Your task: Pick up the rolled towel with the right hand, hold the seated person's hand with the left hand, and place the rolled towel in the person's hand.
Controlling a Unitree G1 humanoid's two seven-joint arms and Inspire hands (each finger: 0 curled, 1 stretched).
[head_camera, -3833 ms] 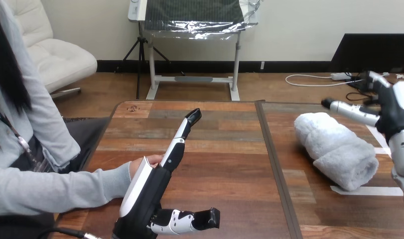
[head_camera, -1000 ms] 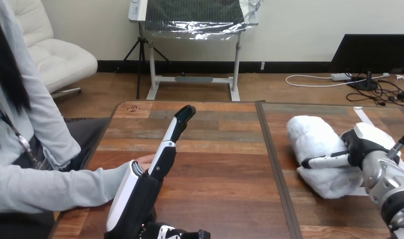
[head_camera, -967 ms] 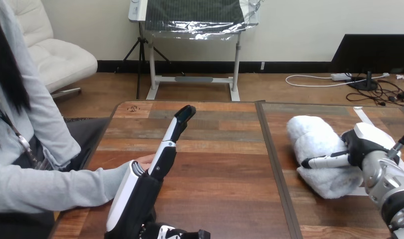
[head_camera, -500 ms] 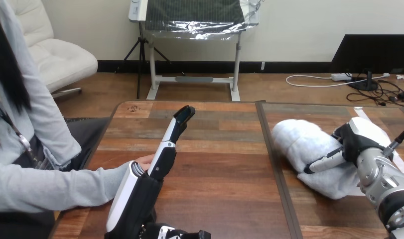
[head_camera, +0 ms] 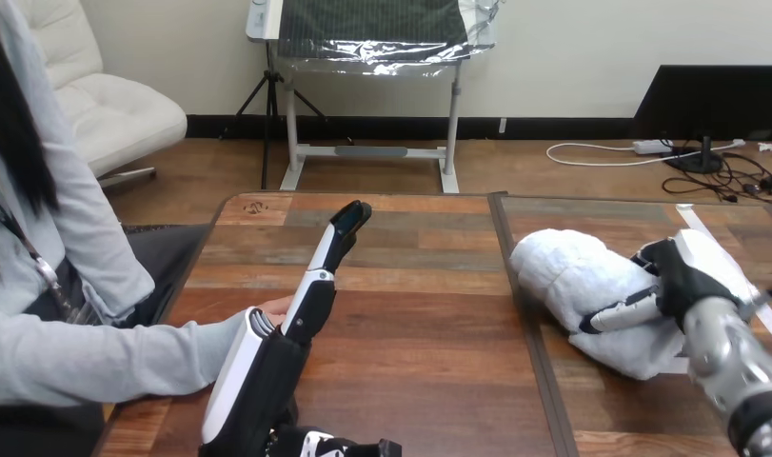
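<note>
White towel [head_camera: 564, 276], frame right, has the right hand [head_camera: 691, 274] closing on it: once it's gripped, carry it level toward the person's hand [head_camera: 278, 307] at lower left, beside the straight-fingered left hand [head_camera: 272, 376].

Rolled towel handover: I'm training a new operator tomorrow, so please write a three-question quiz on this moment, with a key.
1. True or false: the left hand has its fingers curled round the person's hand.
2. Where is the rolled towel? A, in the person's hand. B, on the table, with the right hand closing on it. C, under the left hand.
3. Fill in: the person's hand shows at the head view's ___ side.

Key: 1 false, the left hand's fingers are straight; 2 B; 3 left.
</note>
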